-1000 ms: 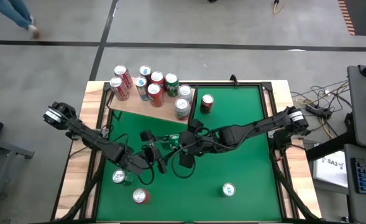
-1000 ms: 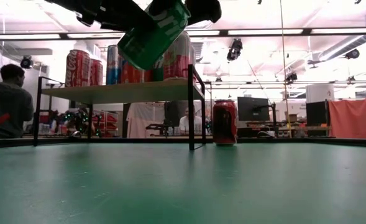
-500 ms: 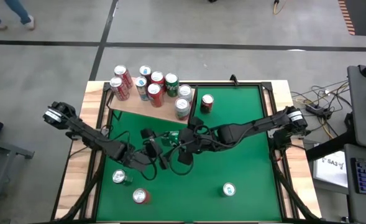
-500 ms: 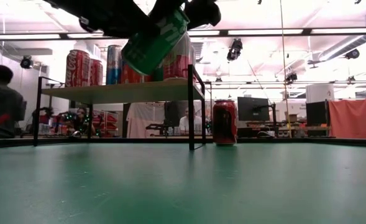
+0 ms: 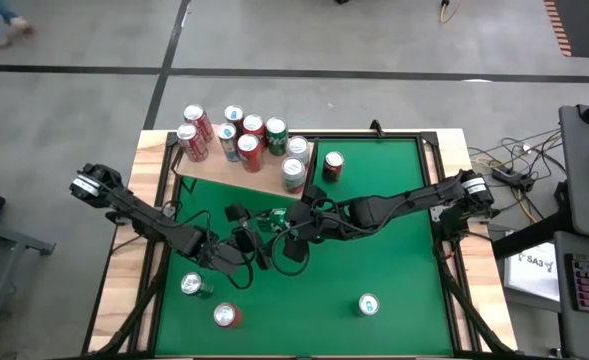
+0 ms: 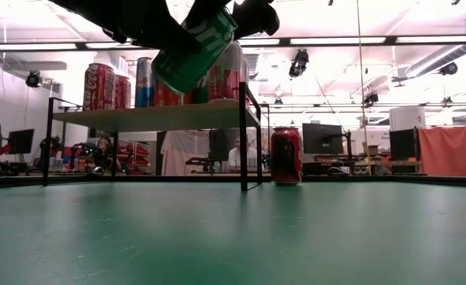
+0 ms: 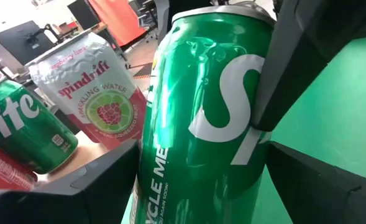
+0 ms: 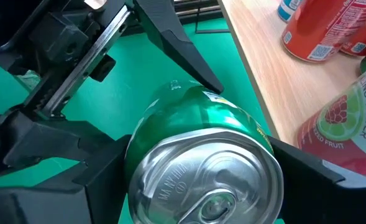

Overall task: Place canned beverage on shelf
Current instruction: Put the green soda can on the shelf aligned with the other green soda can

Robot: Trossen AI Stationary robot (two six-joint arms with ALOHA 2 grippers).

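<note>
Reaching in from the 3 o'clock edge of the table (image 5: 394, 260) with the right arm stretched long toward the centre, wrist turned so that the right gripper (image 8: 198, 152) sits clamped around the top end of the green can (image 6: 193, 47), one dark finger on each side of the silver lid. Coming up from 9 o'clock with the left arm bent at the elbow, forearm angled toward the same spot, left gripper (image 7: 201, 152) placed around the can's body from the opposite side, though whether it presses or merely brackets the can cannot be told. Held in the air and tilted – lid end higher – just off the shelf's front edge, toward 5 o'clock from it. Standing at the table's 11 o'clock corner, the shelf (image 5: 224, 170), pale board raised on dark legs, with a cluster of upright cans (image 5: 239, 135) along its far side. Resting upright on the felt just beside the shelf's end at 12 o'clock, a red can (image 5: 332, 166); farther off toward 6 and 7 o'clock, three more cans well apart.
</note>
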